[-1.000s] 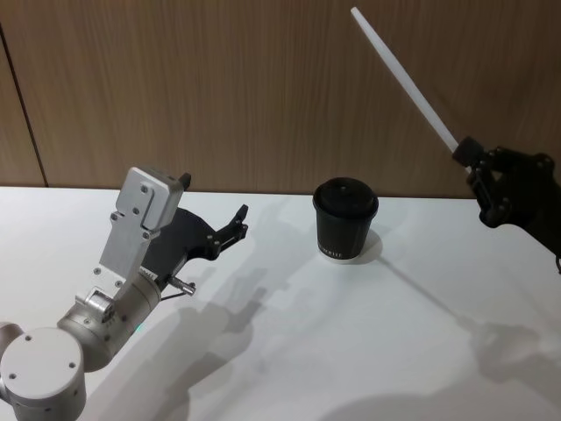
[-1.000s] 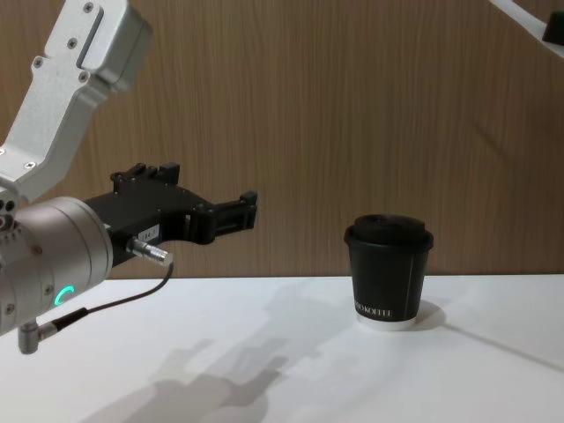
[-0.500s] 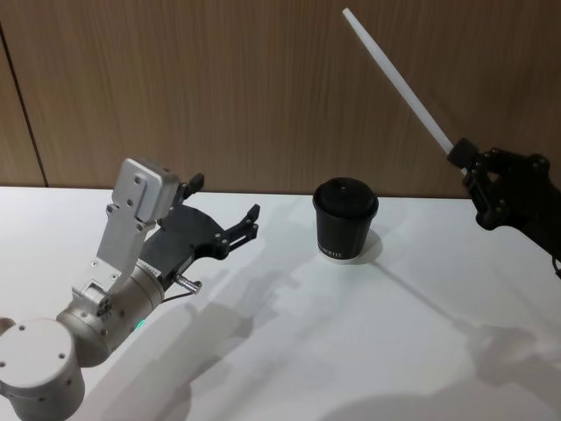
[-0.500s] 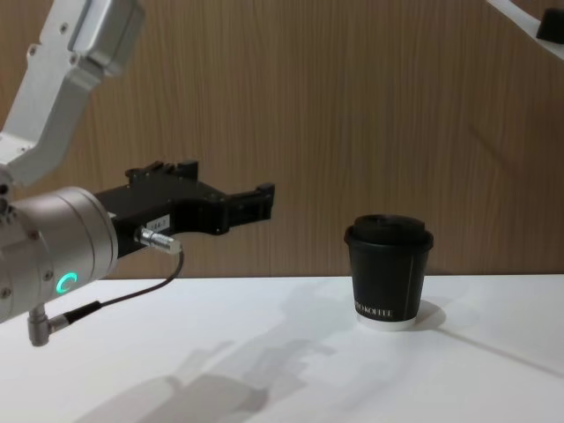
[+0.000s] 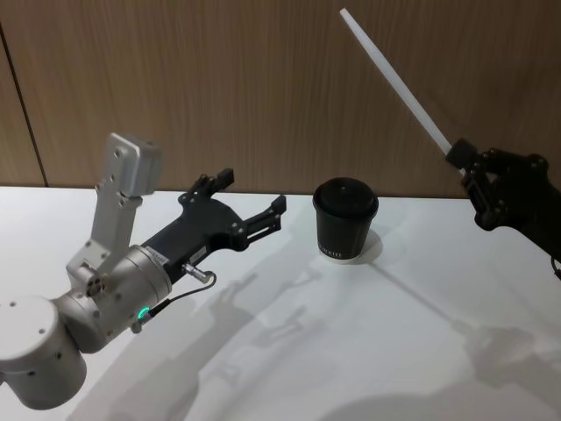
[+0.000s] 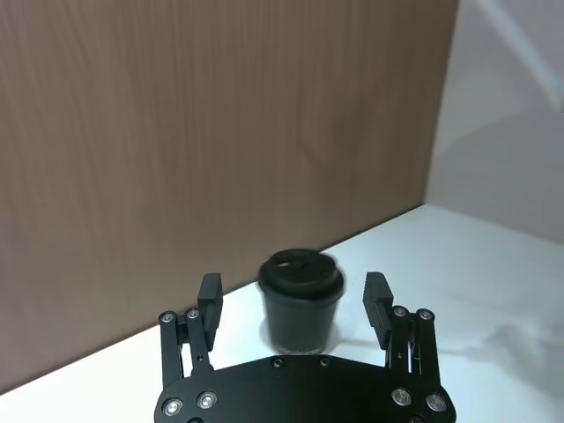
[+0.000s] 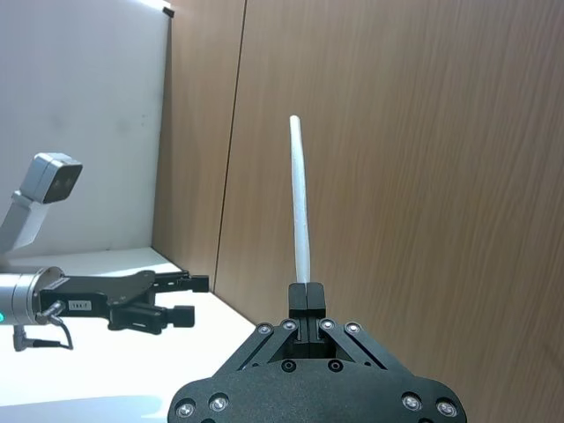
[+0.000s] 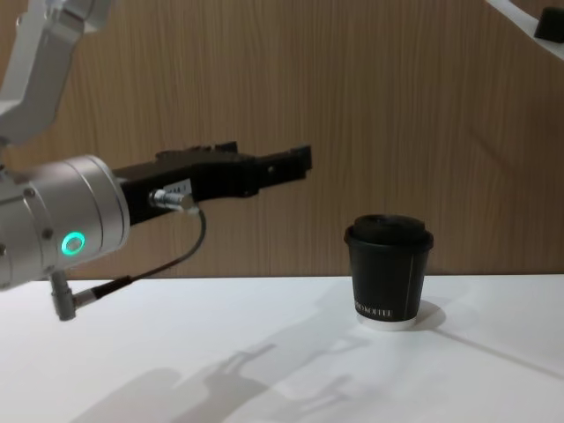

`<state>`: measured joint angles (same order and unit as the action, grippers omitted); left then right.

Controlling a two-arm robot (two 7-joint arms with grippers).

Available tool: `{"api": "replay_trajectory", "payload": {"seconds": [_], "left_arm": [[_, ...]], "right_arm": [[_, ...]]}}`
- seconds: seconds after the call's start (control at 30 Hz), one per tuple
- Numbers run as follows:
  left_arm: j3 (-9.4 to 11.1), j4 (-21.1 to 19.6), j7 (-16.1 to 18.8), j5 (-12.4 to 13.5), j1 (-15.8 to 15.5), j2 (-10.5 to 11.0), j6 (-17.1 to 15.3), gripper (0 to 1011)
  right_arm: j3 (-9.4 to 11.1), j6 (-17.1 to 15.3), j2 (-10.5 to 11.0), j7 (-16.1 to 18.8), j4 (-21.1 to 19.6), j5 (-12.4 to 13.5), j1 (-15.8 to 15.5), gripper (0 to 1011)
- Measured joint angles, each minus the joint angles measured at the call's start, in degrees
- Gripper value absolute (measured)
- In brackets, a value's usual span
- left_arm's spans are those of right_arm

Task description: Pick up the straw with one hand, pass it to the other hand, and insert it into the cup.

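Note:
The white straw [image 5: 394, 81] slants up and to the left in the air, its lower end pinched in my right gripper [image 5: 462, 158], which is shut on it high at the right. Seen from the right wrist, the straw [image 7: 300, 203] rises straight out of that gripper [image 7: 306, 295]. The black lidded cup [image 5: 344, 219] stands upright on the white table [image 5: 351, 342] near the wood wall. My left gripper [image 5: 254, 191], on its silver wrist with a green ring, hovers open to the left of the cup, pointing at it. In the left wrist view the cup [image 6: 300, 304] sits beyond the spread fingers [image 6: 210, 295].
A brown wood-panel wall [image 5: 219, 88] runs close behind the cup. A thin dark cable [image 8: 167, 264] loops under the left wrist. Shadows of both arms lie on the table in front of the cup.
My left gripper has risen and reached forward and rightward toward the cup, staying open. The right gripper and the straw have barely shifted, slightly left.

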<state>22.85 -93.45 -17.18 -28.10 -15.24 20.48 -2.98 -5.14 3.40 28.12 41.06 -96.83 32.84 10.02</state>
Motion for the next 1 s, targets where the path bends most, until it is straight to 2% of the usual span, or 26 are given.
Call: {"api": "replay_trajectory", "payload": {"seconds": [0.3, 0.4, 0.43, 0.47, 0.53, 0.67, 0.87, 1.0], "left_arm": [[-1.1, 0.8, -5.6, -7.5, -1.2, -1.2, -2.0, 1003], [-1.5, 1.5, -8.0, -10.9, -2.0, -1.9, -3.2, 1003], [-1.5, 1.5, -8.0, -10.9, -2.0, -1.9, -3.2, 1003], [-1.7, 1.7, -9.0, -12.4, -2.4, -2.3, -3.8, 1003], [-1.8, 2.0, -9.8, -13.6, -2.7, -2.6, -4.3, 1003], [-2.0, 2.8, -12.5, -17.7, -4.0, -3.8, -6.0, 1003], [-2.0, 3.7, -14.9, -21.6, -6.0, -5.3, -7.8, 1003], [-1.7, 4.2, -16.0, -23.2, -7.1, -6.1, -8.5, 1003]], "right_arm": [[0.0, 0.0, 0.0, 0.0, 0.0, 0.0, 0.0, 0], [-0.1, 0.0, 0.0, 0.1, 0.0, 0.1, 0.0, 0], [-0.1, 0.0, 0.0, 0.1, 0.0, 0.1, 0.0, 0], [-0.1, 0.0, 0.0, 0.1, 0.0, 0.1, 0.0, 0], [-0.1, 0.0, 0.0, 0.1, 0.0, 0.1, 0.0, 0], [-0.1, 0.0, 0.0, 0.1, 0.0, 0.1, 0.0, 0], [-0.1, 0.0, 0.0, 0.1, 0.0, 0.1, 0.0, 0], [-0.1, 0.0, 0.0, 0.1, 0.0, 0.1, 0.0, 0]]}}
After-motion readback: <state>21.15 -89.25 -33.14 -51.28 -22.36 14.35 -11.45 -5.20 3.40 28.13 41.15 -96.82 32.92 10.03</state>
